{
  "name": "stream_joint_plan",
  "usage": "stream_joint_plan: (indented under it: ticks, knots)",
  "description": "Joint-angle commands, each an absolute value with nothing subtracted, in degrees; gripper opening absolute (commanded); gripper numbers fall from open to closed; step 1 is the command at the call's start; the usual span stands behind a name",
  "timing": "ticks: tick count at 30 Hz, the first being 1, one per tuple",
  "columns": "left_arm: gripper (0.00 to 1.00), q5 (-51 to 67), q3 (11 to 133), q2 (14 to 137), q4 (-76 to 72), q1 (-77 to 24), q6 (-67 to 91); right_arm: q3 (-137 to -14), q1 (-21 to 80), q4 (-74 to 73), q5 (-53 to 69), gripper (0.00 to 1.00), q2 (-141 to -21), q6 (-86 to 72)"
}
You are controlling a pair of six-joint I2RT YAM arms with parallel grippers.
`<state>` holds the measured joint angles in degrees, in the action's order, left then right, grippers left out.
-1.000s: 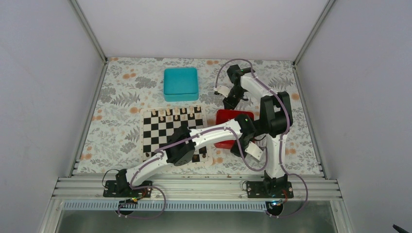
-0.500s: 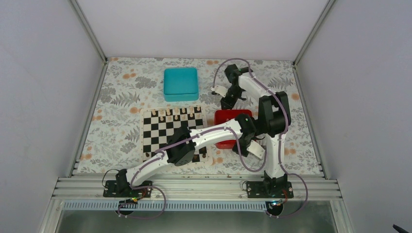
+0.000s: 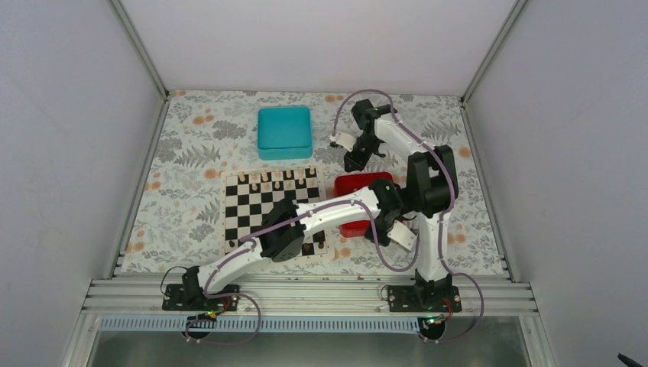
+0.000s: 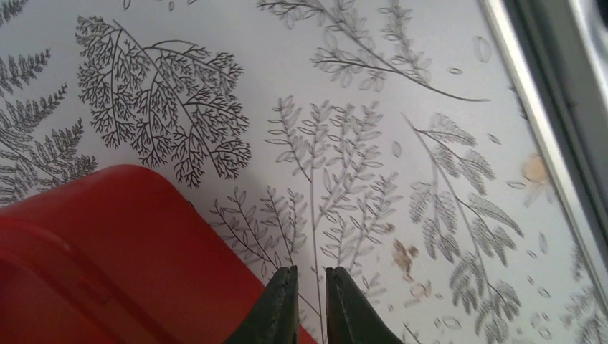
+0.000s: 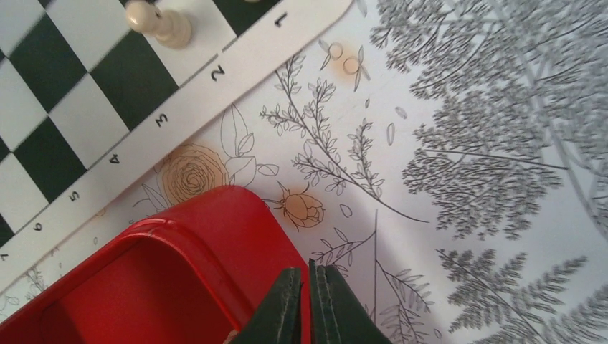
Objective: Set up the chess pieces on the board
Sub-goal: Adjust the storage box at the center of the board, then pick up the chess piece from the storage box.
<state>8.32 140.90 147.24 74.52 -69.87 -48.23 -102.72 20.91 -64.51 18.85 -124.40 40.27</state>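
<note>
The board (image 3: 252, 210) lies left of centre, and my left arm crosses over its near right part. A row of pale chess pieces (image 3: 264, 177) stands along its far edge. One pale piece (image 5: 158, 25) shows on the board (image 5: 64, 107) in the right wrist view. My right gripper (image 5: 310, 276) (image 3: 351, 160) hangs just off the far rim of the red tray (image 5: 179, 287). My left gripper (image 4: 311, 276) (image 3: 391, 232) hangs just off the tray's (image 4: 107, 236) near right corner. It is open by a narrow gap, with only tablecloth between its fingers.
The red tray (image 3: 359, 187) sits right of the board. A teal box (image 3: 284, 131) stands behind the board. Flowered tablecloth covers the table, white walls close in three sides, and a metal rail (image 4: 552, 122) runs along the near edge.
My right gripper has moved a little to the left, and the red tray has shifted left with it. My left gripper's fingers have parted slightly.
</note>
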Motion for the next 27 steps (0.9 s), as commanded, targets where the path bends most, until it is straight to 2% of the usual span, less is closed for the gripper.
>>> stream_joint_plan:
  ticks: [1, 5, 7, 10, 14, 20, 27]
  knots:
    - [0.14, 10.9, 141.4, 139.0, 74.4, -73.7, -47.5, -104.8, 18.4, -63.4, 22.8, 0.07, -118.8, 39.6]
    - [0.28, 10.2, 141.2, 134.9, 75.5, -74.8, -47.3, -104.2, 14.6, -63.3, 24.8, 0.14, -114.8, 39.8]
    - [0.34, 9.3, 141.7, 133.1, 76.0, -75.0, -47.1, -103.9, 11.9, -63.1, 25.2, 0.26, -113.1, 39.8]
    - [0.5, 5.1, 140.5, 130.3, 74.9, -74.6, -46.7, -103.0, 8.1, -61.9, 25.1, 0.54, -110.7, 39.4]
    - [0.59, -0.1, 134.4, 127.2, 70.5, -71.2, -46.8, -101.1, 4.2, -60.7, 25.3, 0.69, -108.9, 38.6]
    - [0.61, 1.4, 132.8, 127.8, 69.1, -64.3, -47.2, -95.0, 2.1, -56.1, 24.8, 0.79, -106.0, 37.6]
    - [0.62, -0.3, 128.5, 129.5, 64.4, -60.0, -47.9, -93.6, -2.4, -54.4, 25.5, 0.86, -107.0, 36.6]
